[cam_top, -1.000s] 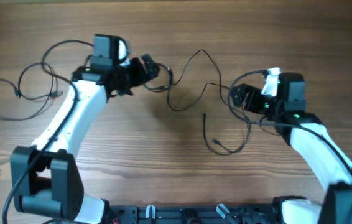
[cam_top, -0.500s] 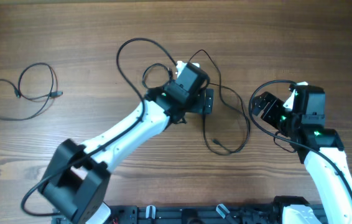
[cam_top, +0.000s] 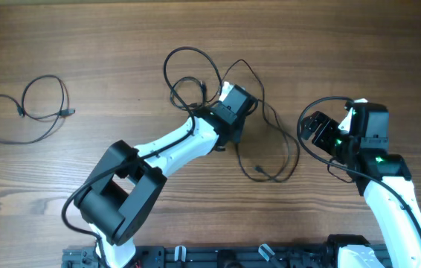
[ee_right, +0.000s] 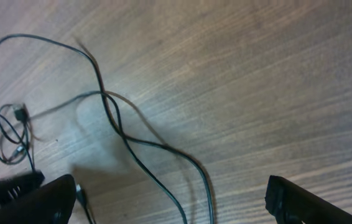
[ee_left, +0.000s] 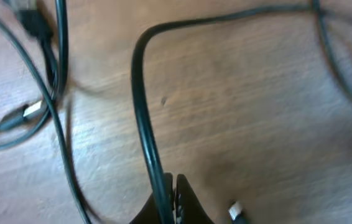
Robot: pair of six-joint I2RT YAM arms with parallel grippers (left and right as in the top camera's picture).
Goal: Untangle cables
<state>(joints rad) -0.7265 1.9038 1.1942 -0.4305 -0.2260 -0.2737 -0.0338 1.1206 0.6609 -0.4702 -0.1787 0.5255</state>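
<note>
And there it goes: the left arm has swung a short way right to the middle of the brown wooden table (cam_top: 121, 45). The left gripper (ee_left: 170, 198), spread wide a second ago, has now snapped shut. Its fingers are pressed together on one thin black cord (ee_left: 140, 106), which runs up from the jaws and curls away to the right. To my eye that means the reaching is over and the pulling apart can begin.

The right gripper (cam_top: 315, 129) hasn't budged in the last half second. It hovers at the right, jaws spread, holding nothing, with cord lying on the wood beneath it.

Now the count. There are two arms and two grippers. The thin black cables with small silvery plug ends (cam_top: 259, 160) look like three. One loose loop (cam_top: 26, 113) lies by itself far off to the left, well apart and already free. The other two seem to be still crossed in the middle, between the grippers, though I can't trace each strand for certain. The thicker black wire looping over the left arm belongs to the arm.
</note>
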